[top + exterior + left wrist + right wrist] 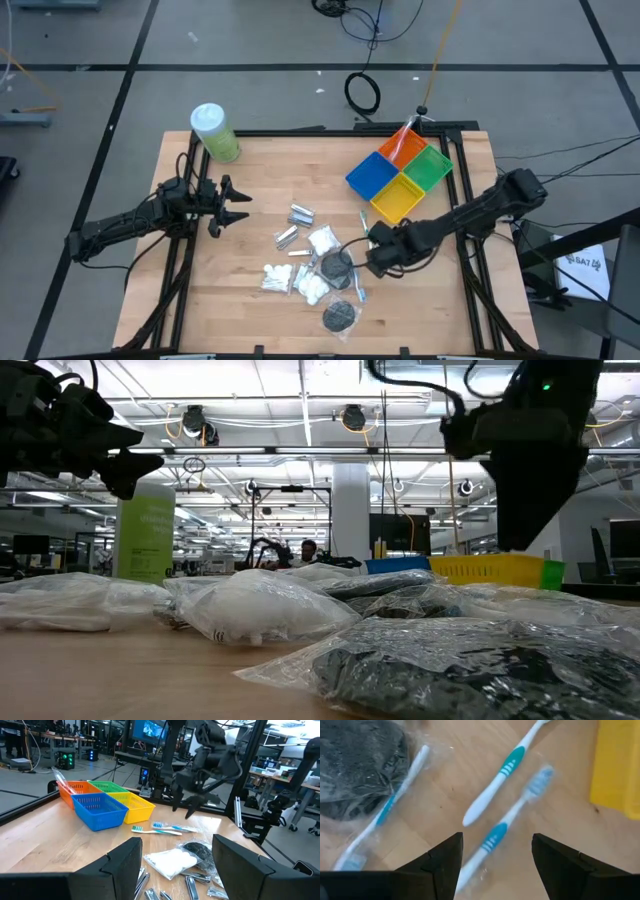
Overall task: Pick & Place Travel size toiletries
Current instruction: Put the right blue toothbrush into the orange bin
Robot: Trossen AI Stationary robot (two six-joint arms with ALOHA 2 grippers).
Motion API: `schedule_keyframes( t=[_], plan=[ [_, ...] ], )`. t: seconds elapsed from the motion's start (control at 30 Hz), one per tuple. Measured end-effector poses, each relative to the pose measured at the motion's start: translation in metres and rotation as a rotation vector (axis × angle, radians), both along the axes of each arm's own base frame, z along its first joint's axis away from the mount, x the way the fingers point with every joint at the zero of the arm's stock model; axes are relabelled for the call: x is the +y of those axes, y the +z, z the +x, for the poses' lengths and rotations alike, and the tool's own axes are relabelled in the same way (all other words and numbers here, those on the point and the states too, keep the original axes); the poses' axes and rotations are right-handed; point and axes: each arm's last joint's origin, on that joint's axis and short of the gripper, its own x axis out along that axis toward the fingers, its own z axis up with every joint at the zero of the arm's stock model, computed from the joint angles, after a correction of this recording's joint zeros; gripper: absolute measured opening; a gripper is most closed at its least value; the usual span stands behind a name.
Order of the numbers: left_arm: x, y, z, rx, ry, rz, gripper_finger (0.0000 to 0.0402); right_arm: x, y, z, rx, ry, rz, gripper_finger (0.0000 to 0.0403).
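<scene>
The travel size toiletries lie in a loose cluster mid-table: silver nail clippers (300, 214), bags of white cotton (322, 240), black discs in clear bags (340, 317) and toothbrushes (496, 784). My right gripper (497, 870) is open and points steeply down above two loose toothbrushes, one teal-white and one blue-white (506, 829). It hangs clear of them, as the left wrist view shows (184, 810). A third toothbrush in a clear wrapper (385, 812) rests partly on a bagged black disc (355, 767). My left gripper (236, 205) waits open at the table's left, held level.
Four small baskets, orange, green, blue and yellow (400, 172), stand together at the far right, the yellow one (620, 765) close beside my right gripper. A big green bottle with a white cap (214, 132) stands at the far left corner. Bare wood lies along the near edge.
</scene>
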Motion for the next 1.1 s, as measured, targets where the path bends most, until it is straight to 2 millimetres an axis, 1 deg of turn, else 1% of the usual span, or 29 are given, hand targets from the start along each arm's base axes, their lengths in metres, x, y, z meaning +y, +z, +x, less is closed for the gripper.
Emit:
schedule_keyframes(
  t=[0.13,0.2,0.4,0.47,0.63,0.73,0.83,1.0,1.1],
  plan=[
    [0.0,0.0,0.0,0.0,0.0,0.0,0.0239,-0.001,-0.016,0.008,0.038,-0.002,-0.008,0.0224],
    [0.0,0.0,0.0,0.0,0.0,0.0,0.0239,-0.003,-0.023,0.009,0.076,-0.007,-0.018,0.0224],
    [0.0,0.0,0.0,0.0,0.0,0.0,0.0239,-0.002,-0.042,0.012,0.118,-0.012,-0.03,0.0224],
    [0.0,0.0,0.0,0.0,0.0,0.0,0.0239,-0.002,-0.046,0.012,0.131,-0.014,-0.015,0.0224],
    [0.0,0.0,0.0,0.0,0.0,0.0,0.0239,-0.002,-0.052,0.012,0.1,-0.024,0.045,0.0218],
    [0.0,0.0,0.0,0.0,0.0,0.0,0.0239,-0.003,-0.053,0.01,0.104,-0.035,0.05,0.0198],
    [0.0,0.0,0.0,-0.001,0.0,0.0,0.0239,-0.003,-0.053,0.009,0.107,-0.035,0.05,0.0168],
    [0.0,0.0,0.0,-0.001,0.0,0.0,0.0239,-0.003,-0.047,0.008,0.101,-0.024,0.079,0.0104],
    [0.0,0.0,0.0,-0.001,0.0,0.0,0.0239,-0.003,-0.038,0.003,0.093,0.0,0.112,0.0061]
  ],
)
